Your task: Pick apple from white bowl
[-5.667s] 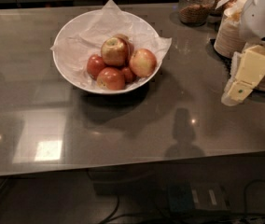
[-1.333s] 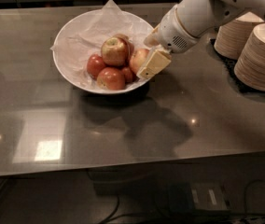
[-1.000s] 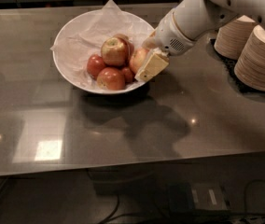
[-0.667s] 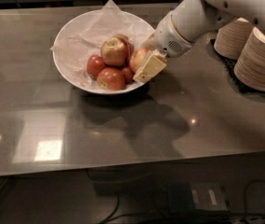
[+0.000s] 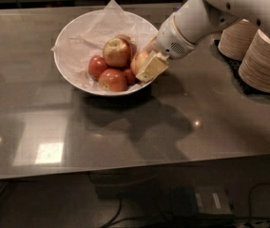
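The claw [image 5: 149, 66] has left the right side of the desk [image 5: 125, 137], near the stacks [image 5: 263, 63], and swung across to the bowl's [image 5: 66, 72] right rim. It now sits low against the apple [image 5: 138, 61], and the arm's shadow has moved below the bowl.

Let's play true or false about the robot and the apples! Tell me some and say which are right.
The gripper is at the bowl's edge, by the big pink apple. True.
The bowl holds only one apple. False: it holds several.
White paper lines the bowl. True.
The stacks of paper bowls are on the floor. False: they stand on the table.
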Available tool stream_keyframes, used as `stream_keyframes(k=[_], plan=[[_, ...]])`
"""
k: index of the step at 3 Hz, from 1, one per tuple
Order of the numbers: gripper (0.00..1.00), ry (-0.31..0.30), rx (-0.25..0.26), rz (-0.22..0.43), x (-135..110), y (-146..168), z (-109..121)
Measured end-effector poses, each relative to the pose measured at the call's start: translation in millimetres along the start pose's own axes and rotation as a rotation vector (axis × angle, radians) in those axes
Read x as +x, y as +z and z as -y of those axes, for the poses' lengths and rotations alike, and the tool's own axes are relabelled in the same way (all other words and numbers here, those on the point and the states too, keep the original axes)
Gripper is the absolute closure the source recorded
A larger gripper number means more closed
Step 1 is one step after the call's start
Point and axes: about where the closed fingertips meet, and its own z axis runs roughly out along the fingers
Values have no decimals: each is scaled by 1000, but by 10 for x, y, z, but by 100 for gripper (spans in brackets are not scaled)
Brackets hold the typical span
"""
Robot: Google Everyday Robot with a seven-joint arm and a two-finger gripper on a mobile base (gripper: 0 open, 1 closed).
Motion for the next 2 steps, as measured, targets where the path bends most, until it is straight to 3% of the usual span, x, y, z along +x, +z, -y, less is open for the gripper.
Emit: stream_keyframes(k=[1,2], plan=[[99,0,0,1,-1,0,0],[100,0,-15,48,-78,-25,-1]])
